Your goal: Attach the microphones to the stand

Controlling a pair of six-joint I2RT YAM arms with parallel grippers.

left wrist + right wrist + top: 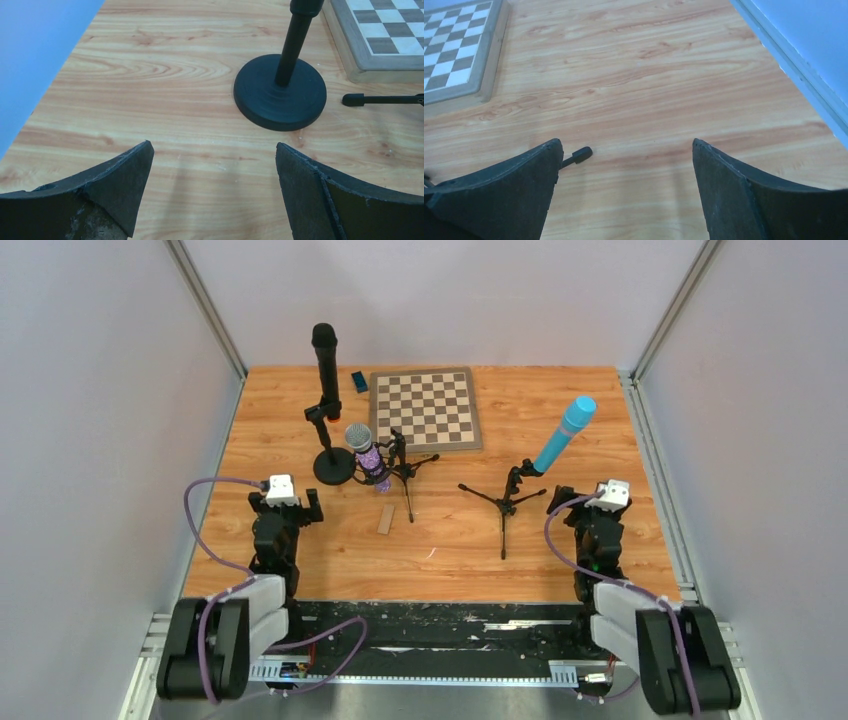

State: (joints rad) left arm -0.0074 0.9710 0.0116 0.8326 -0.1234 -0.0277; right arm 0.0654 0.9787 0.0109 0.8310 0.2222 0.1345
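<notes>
Left gripper (212, 150): fingers spread wide, nothing between them, hovering over bare wood. Right gripper (626, 145): same, wide apart and holding nothing; a rubber-tipped tripod foot (583, 154) sits just beside its left finger.

Mics:
- black microphone (325, 365): upright in the round-base stand (333, 466), orange-red at the clip, left of centre.
- purple microphone (366, 452): silver grille up, tilted, against the small tripod (405, 468). Can't tell if it is clipped.
- light blue microphone (565, 433): angled up to the right on the larger tripod (505, 502), near the right arm.

Any print is too small to read. The chessboard (424, 408) lies behind the stands, a dark blue block (359, 382) at its far-left corner, a brown strip (385, 521) in front of the small tripod.

Table (450, 560): light wood-grain laminate. Pale plain walls (90, 390) on three sides, aluminium posts (205, 305) at the back corners.
</notes>
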